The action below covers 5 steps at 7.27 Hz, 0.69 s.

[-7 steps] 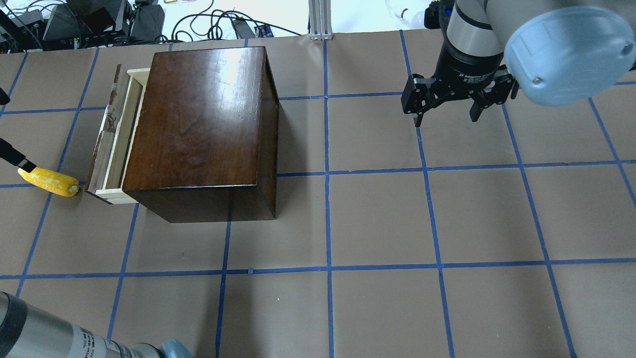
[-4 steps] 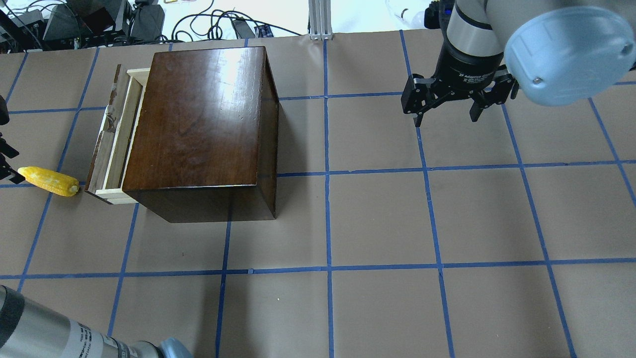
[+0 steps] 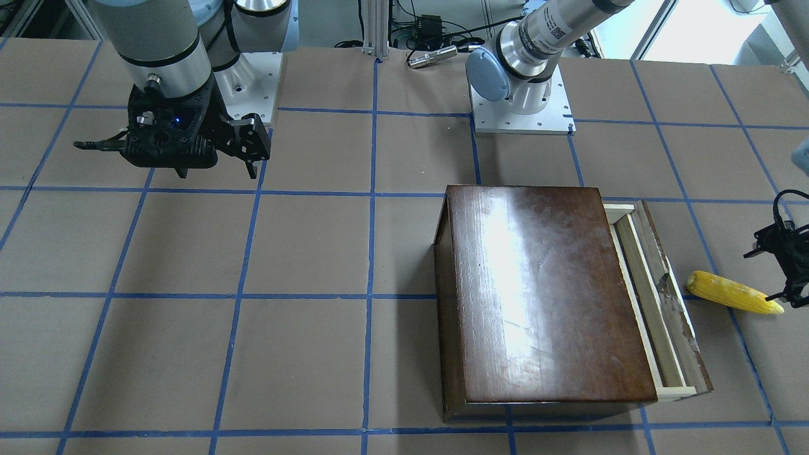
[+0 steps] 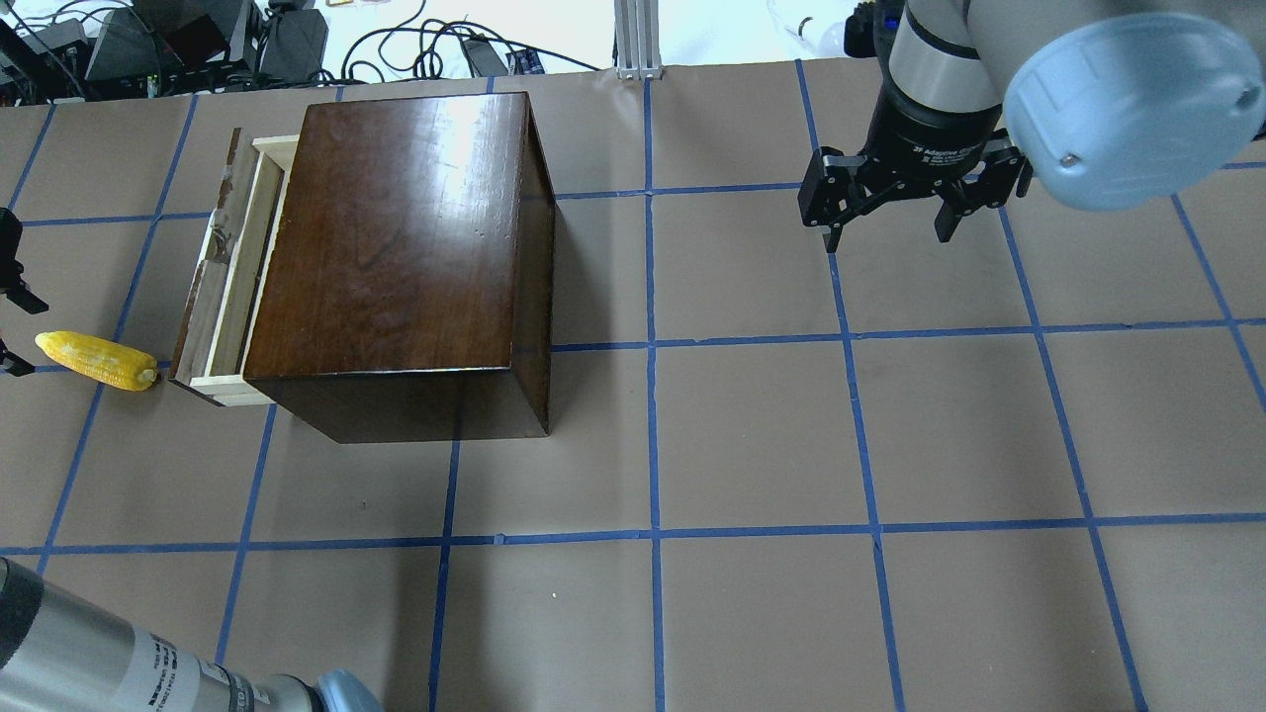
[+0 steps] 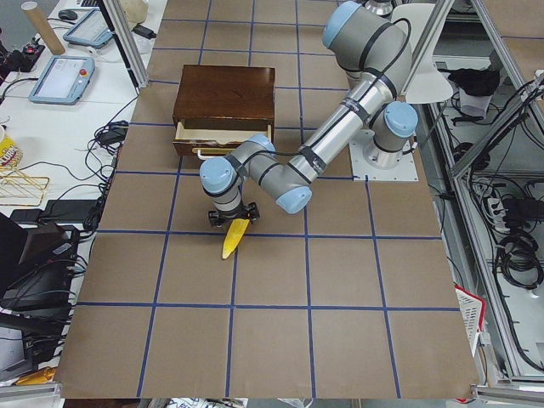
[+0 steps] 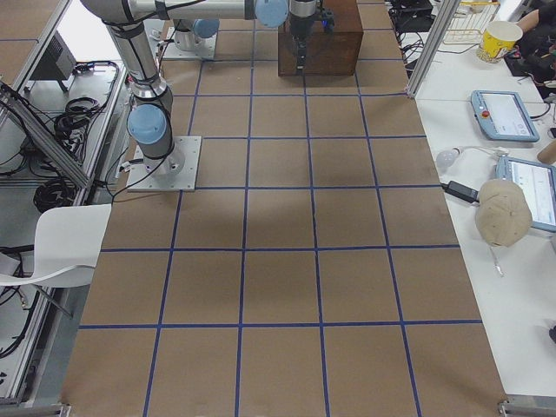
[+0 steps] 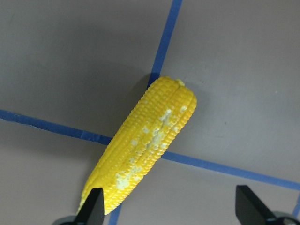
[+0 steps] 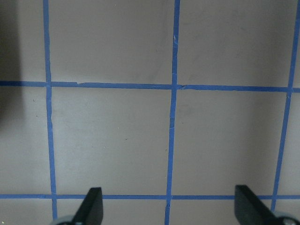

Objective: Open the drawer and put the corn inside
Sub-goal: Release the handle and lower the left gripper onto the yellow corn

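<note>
The yellow corn (image 4: pixel 97 360) lies on the table just left of the drawer (image 4: pixel 223 287), which is pulled partly out of the dark-brown box (image 4: pixel 396 237). My left gripper (image 4: pixel 22 336) is open at the corn's pointed end, one finger above the tip and the other clear of the corn. In the left wrist view the corn (image 7: pixel 145 150) lies on blue tape lines, its tip beside one of the two spread fingers (image 7: pixel 91 208). The front-facing view shows the corn (image 3: pixel 733 292) beside the drawer (image 3: pixel 657 303), with the left gripper (image 3: pixel 761 276) at its tip. My right gripper (image 4: pixel 887 232) is open and empty, far to the right.
The table is brown paper with a blue tape grid (image 4: pixel 653 341). The box's top (image 3: pixel 543 297) is glossy and bare. The right wrist view shows only the taped table (image 8: pixel 173 86). Cables and equipment (image 4: pixel 198 44) lie beyond the far edge.
The left fingers were well above the corn a second ago. The left gripper has since shifted, and its open fingers now hang lower, one of them above the tip. The corn, drawer and right arm have not moved.
</note>
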Tool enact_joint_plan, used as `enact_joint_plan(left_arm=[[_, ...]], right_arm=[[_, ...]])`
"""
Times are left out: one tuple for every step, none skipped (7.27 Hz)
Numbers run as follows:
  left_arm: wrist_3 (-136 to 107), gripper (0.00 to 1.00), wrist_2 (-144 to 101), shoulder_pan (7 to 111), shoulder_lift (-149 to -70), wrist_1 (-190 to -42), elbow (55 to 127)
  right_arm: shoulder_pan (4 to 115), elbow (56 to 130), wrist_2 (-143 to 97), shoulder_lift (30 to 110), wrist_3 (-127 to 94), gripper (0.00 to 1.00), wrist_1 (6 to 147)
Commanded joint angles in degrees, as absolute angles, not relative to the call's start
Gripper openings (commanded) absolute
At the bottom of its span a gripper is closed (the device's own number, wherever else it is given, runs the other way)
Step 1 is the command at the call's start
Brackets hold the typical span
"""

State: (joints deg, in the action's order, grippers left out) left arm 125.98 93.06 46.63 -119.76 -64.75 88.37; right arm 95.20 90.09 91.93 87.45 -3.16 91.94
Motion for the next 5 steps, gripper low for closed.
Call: enact_joint_plan(left_arm=[[129.63, 0.98, 92.72, 46.67, -120.32, -60.47, 91.13], [131.03, 1.0, 91.25, 46.58, -120.32, -60.47, 91.23], [132.87, 1.0, 90.62, 46.58, -120.41, -60.47, 91.49], [133.33, 1.0, 90.44, 46.58, -120.5, -60.38, 91.76], [133.94, 1.0, 90.44, 46.58, -121.28, -59.34, 92.28]], right_arm=[[95.19, 90.09, 91.93, 87.45, -3.16, 1.0, 91.93], [95.19, 90.09, 91.93, 87.45, -3.16, 1.0, 91.93], [95.19, 90.09, 91.93, 87.45, -3.16, 1.0, 91.93], [95.19, 90.09, 91.93, 87.45, -3.16, 1.0, 91.93], [95.19, 90.09, 91.93, 87.45, -3.16, 1.0, 91.93]])
